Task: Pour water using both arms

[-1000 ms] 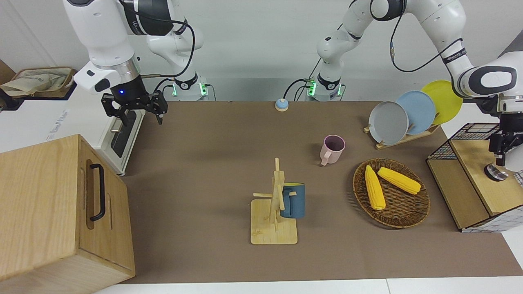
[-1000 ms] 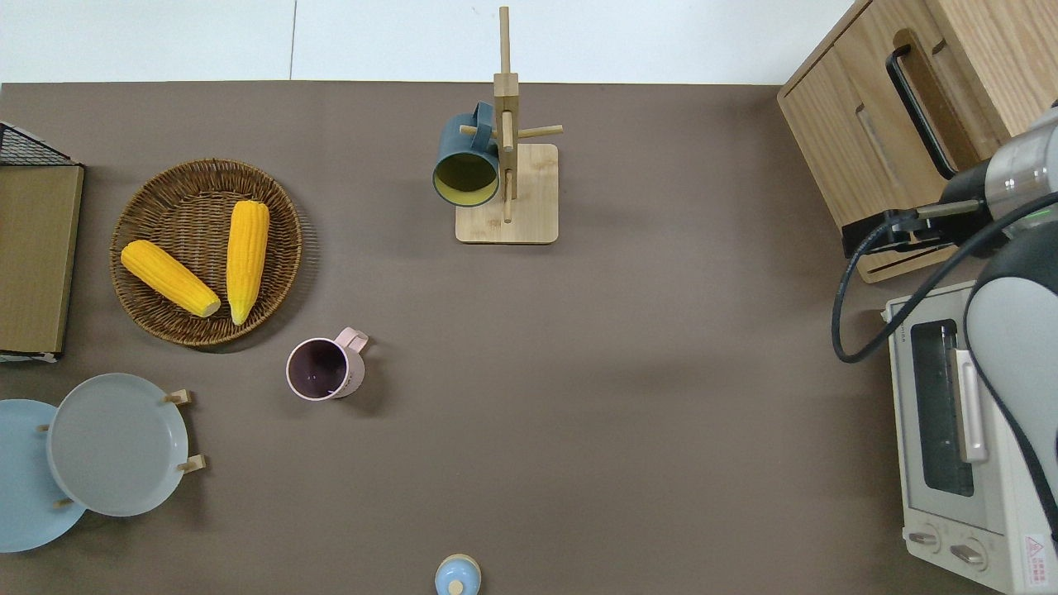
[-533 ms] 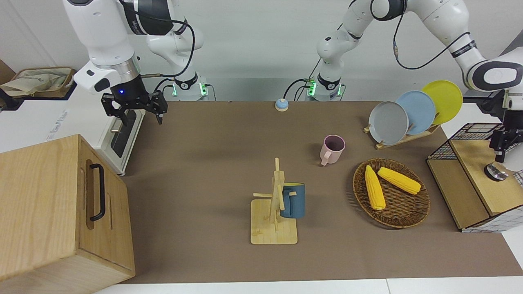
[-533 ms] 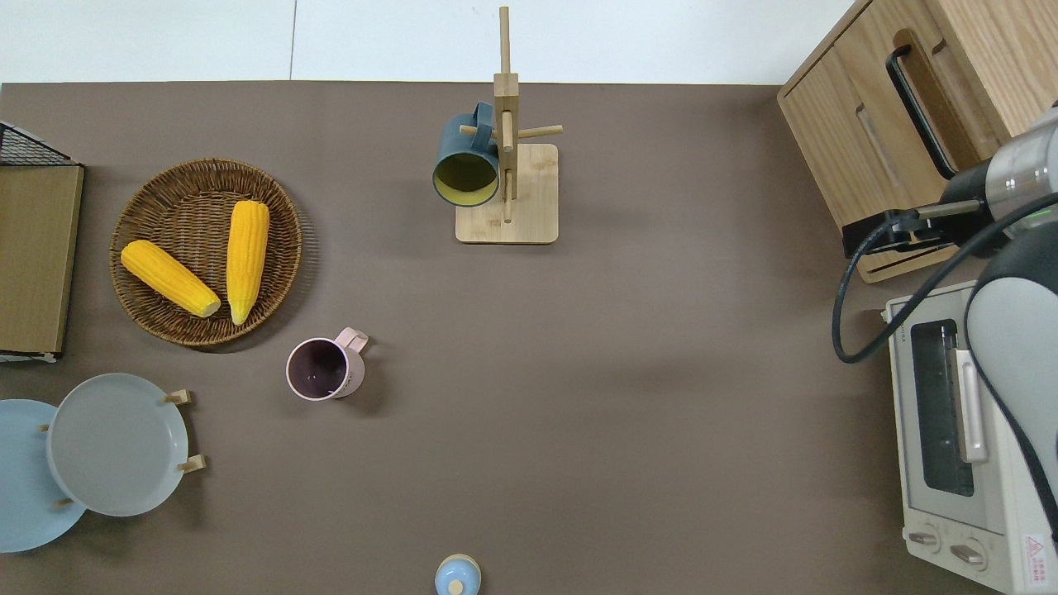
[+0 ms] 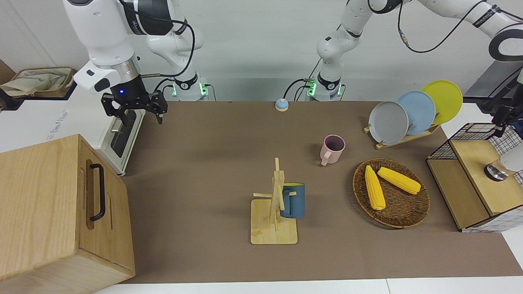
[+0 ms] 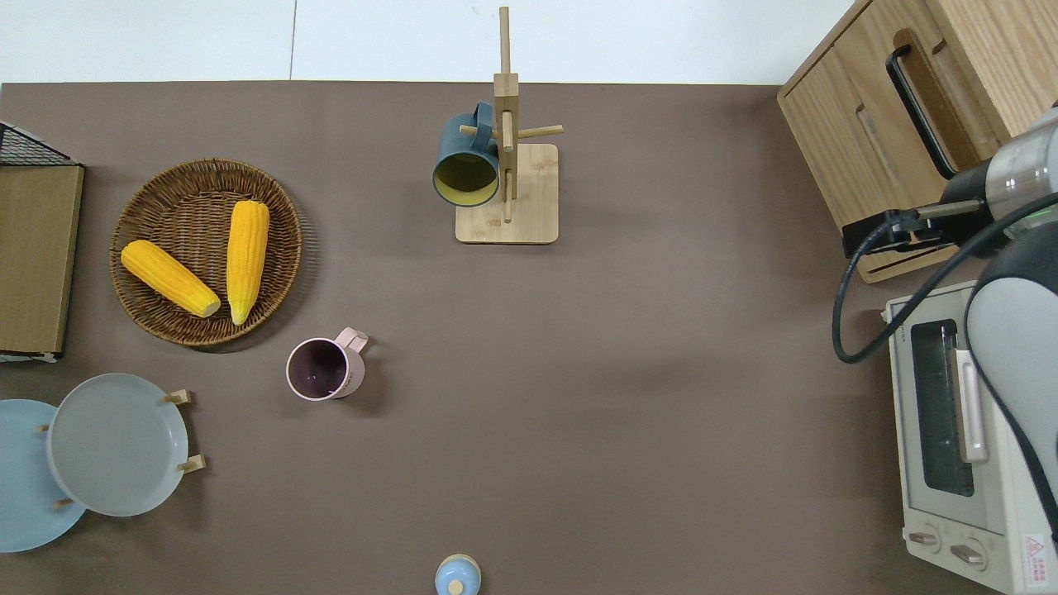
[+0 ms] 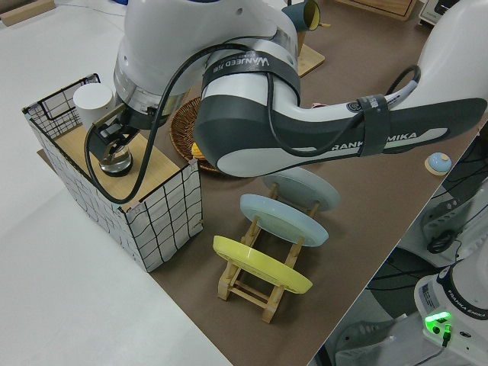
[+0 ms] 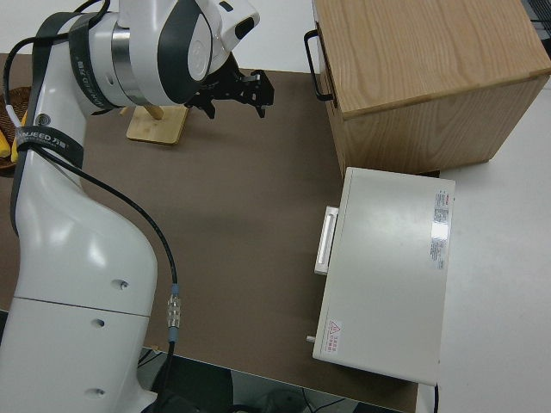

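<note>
Front view: right gripper (image 5: 134, 111) parked, fingers apart, empty. Left gripper (image 5: 501, 122) at 3 o'clock edge, over wire crate (image 5: 474, 130) — finger state cannot be told.

Left side view: left gripper (image 7: 114, 141) above grinder in crate, white top and clear lower part.

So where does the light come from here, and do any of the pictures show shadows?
Front view: soft shadows beside the pink mug and wicker basket, so diffuse lighting from above. Overhead view: a faint broad shadow on the brown table mat. Left side view: the arm shows glossy highlights.
</note>
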Controlling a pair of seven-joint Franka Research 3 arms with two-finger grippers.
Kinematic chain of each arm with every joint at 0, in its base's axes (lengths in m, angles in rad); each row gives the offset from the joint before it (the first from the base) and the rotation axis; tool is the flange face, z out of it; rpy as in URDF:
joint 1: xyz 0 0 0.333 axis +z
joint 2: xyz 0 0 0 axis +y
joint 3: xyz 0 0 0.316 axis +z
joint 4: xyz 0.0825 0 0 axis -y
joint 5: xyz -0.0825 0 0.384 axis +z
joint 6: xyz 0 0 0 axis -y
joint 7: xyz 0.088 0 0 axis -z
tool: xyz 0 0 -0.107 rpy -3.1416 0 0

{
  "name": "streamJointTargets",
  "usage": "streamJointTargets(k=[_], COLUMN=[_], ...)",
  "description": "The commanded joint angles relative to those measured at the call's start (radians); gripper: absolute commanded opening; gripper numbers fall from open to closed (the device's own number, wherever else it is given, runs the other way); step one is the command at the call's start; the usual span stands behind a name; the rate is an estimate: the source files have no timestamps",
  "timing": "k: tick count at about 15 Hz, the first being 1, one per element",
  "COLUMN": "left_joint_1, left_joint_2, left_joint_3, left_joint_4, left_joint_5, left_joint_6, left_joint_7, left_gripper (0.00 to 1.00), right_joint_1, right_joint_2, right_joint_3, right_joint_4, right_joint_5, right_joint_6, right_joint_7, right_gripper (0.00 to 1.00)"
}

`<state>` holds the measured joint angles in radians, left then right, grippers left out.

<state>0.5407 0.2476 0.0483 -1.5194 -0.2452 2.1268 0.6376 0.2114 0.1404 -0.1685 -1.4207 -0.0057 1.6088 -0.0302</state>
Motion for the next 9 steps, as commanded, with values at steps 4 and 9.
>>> streamJointTargets(k=[4,9], left_joint_1=[-0.059,-0.154], left_joint_2=[-0.096,-0.133], left_joint_3=[-0.039,-0.042], left_joint_4=[0.001,0.002], left_joint_5=[0.214,0.274], left_joint_6=[-0.220,-0.352], left_joint_7=[-0.278,-0.374], left_gripper=[1.00,1.00], right_joint_1=[-0.004,-0.004], right_joint_2=[-0.010,-0.010], right_joint_3=[0.000,0.000], right_joint_4=[-0.004,-0.004], right_joint_5=[0.023,0.023], right_joint_6=[-0.007,-0.007], right_joint_7=[-0.014,-0.014], right_gripper=[0.992,0.992])
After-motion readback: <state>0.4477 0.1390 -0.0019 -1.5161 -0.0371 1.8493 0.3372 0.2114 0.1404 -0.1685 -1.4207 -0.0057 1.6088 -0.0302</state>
